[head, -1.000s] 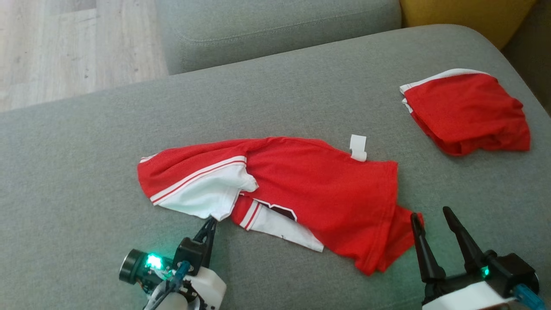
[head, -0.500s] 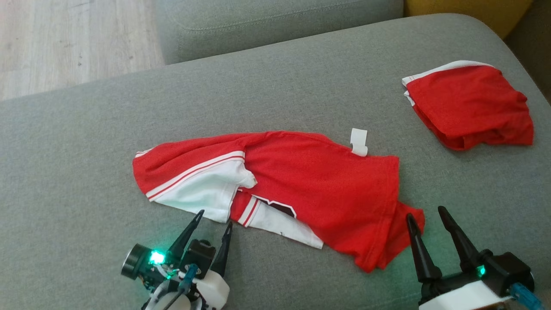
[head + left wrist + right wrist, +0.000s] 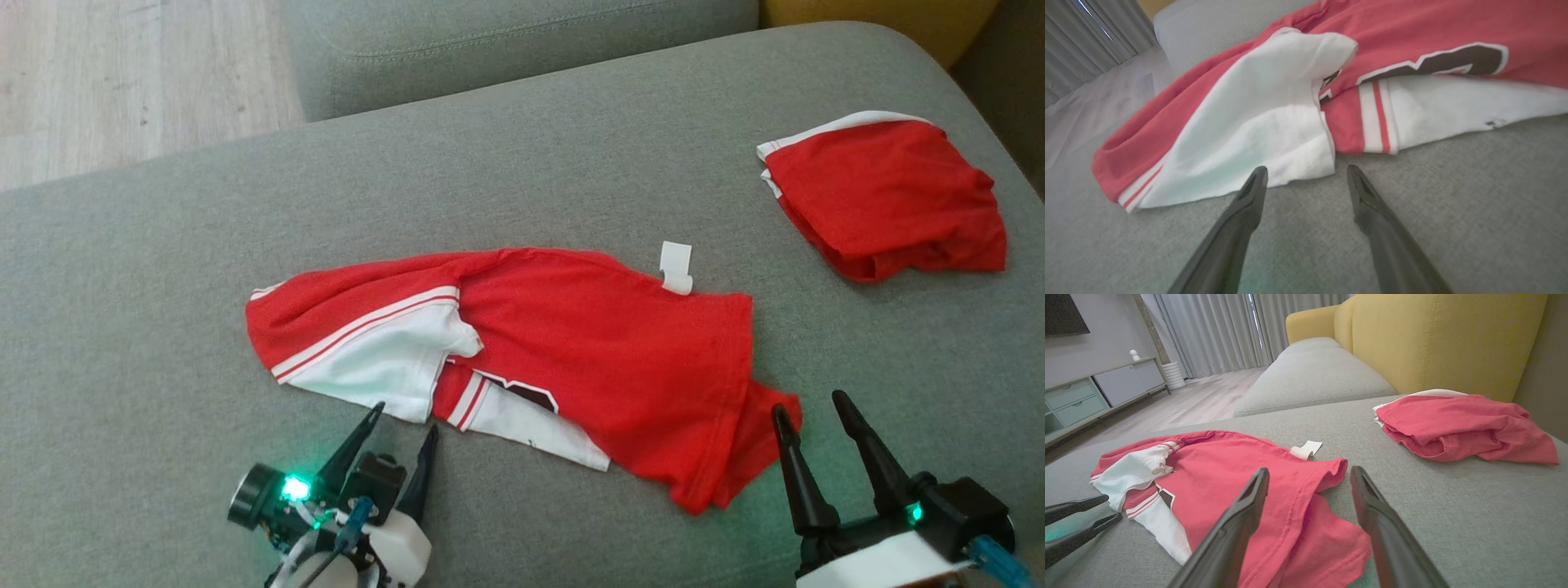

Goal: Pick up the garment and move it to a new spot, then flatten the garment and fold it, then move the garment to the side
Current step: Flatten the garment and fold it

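A red and white garment lies crumpled across the middle of the grey sofa seat, a white tag sticking out of its far edge. My left gripper is open just short of the garment's white sleeve, touching nothing. My right gripper is open too, fingertips at the garment's red hem near its right end. The right wrist view shows the same garment and the left gripper's fingers at the lower left.
A second red garment lies folded at the seat's far right, also in the right wrist view. Behind it rises a yellow backrest. Another grey cushion sits beyond the seat, wooden floor to the left.
My left gripper opened, let go of the white sleeve and drew back slightly. The camera shifted a little. The right gripper stayed open in place.
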You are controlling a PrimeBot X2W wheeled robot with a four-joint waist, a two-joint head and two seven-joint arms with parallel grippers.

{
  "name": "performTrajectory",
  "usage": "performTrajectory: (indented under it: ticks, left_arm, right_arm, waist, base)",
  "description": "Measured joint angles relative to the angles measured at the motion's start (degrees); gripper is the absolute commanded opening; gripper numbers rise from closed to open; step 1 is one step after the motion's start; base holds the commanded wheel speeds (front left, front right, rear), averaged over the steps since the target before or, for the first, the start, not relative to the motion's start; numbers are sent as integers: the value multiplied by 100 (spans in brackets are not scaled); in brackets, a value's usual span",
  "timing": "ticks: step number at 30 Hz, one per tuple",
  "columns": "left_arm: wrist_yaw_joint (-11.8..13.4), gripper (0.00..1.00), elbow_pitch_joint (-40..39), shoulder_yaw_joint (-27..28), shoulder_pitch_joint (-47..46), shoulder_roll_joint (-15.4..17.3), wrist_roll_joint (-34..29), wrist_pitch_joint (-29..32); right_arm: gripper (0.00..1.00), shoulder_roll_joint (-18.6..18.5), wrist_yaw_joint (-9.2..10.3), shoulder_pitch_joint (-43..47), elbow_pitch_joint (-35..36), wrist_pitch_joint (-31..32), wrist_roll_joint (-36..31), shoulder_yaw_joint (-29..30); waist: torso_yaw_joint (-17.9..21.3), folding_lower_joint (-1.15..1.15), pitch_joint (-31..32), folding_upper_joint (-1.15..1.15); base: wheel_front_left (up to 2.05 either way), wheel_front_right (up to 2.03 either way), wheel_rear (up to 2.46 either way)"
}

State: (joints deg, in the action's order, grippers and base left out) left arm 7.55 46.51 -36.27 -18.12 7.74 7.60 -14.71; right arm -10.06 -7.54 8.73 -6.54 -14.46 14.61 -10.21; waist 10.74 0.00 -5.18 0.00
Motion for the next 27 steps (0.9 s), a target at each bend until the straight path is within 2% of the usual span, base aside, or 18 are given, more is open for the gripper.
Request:
performTrajectory:
  ticks: [8,9,10,19,24,27]
  left_arm:
    - [-8,98,135,-45,-163,-37,0,0]
    - [-23,81,146,-49,-163,-42,0,0]
    - [-54,0,155,-60,-163,-49,0,0]
    - [-56,0,226,-68,-170,-91,58,0]
    - [13,0,-412,25,-168,-19,57,0]
    - [80,0,-849,148,-167,138,57,0]
  right_arm:
    - [100,-16,0,-8,0,0,1,-4]
    - [100,-19,0,-9,-1,0,1,-4]
    - [100,-21,0,-9,-1,0,1,-3]
    - [100,-27,0,-14,-2,0,1,2]
    - [100,-26,0,-20,11,0,21,2]
    - [100,-29,0,-108,-34,0,178,0]
  waist:
    - [47,0,-43,0]
    - [54,0,-45,0]
    - [59,0,-46,0]
    - [49,0,-5,0]
    - [-3,0,15,0]
    - [-63,0,-12,0]
  base:
    - [0,0,0]
    - [0,0,0]
    - [0,0,0]
    - [0,0,0]
    - [0,0,0]
    - [0,0,0]
